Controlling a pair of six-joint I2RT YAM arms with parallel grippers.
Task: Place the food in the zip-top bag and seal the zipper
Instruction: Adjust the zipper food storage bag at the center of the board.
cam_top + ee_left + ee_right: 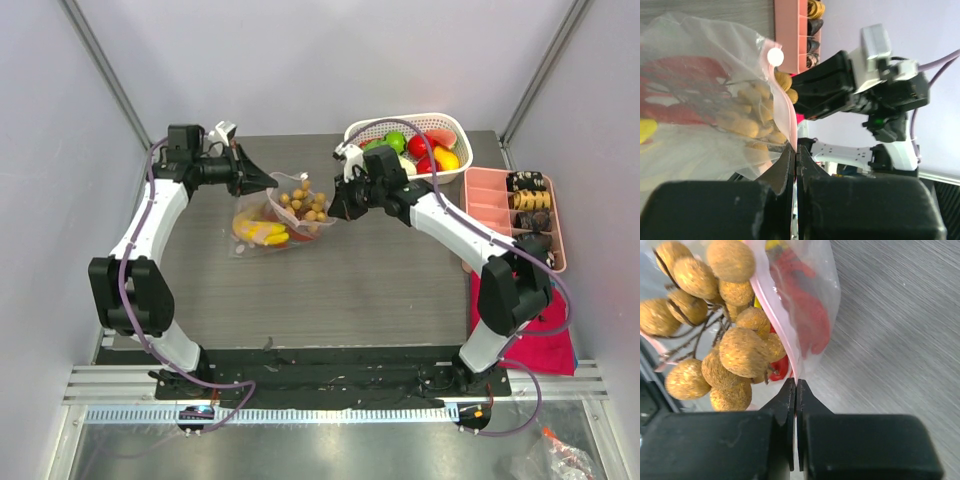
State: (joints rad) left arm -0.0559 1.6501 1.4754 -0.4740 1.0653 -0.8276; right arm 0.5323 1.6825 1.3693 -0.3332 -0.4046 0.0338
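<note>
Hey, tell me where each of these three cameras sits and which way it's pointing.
Top external: above and behind the bases, looking down at the table; both arms show, left end effector and right end effector at the zip-top bag.
Left wrist: on the left arm, facing across the bag at the right arm; left end effector at bottom.
Right wrist: on the right arm, facing the brown berry cluster; right end effector at bottom.
Shared: both wrist views show the pinched zipper.

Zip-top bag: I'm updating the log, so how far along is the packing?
Done: bananas and chillies are inside the bag. In hand: the left pincer and right pincer pinch its mouth edge, berry cluster poking out. Still to do: tuck it in, press the zipper shut.
</note>
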